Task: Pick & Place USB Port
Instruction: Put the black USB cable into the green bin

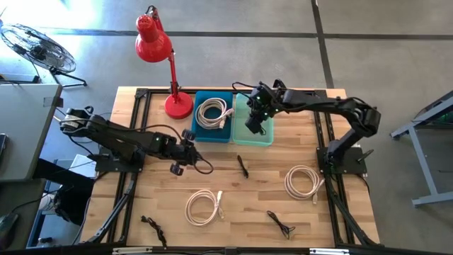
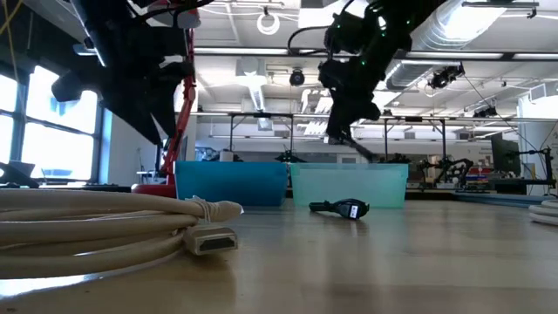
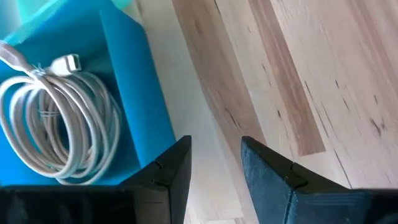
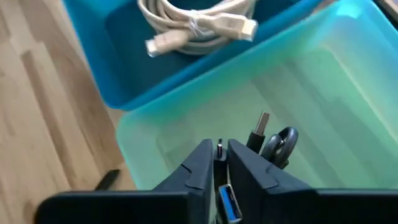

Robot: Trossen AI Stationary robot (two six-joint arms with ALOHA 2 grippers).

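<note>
Blue bin [image 1: 212,134] holding a coiled white cable [image 1: 211,113], teal bin [image 1: 256,138] just right of it, right gripper [image 4: 219,163] above the teal bin pinching a black USB cable [image 4: 268,140], left gripper [image 3: 214,163] empty, fingers parted, near the blue bin's front.

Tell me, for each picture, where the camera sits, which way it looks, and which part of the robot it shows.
High view: above the table, facing straight down; both arms show.
Low view: at table height, facing level into the room; both arms hang in from above.
Left wrist view: on the left arm, looking past the open left gripper beside the blue bin.
Right wrist view: on the right arm, looking into the green bin; the right gripper pinches a black cable.
Shared: both wrist views show the white cable in the blue bin.
</note>
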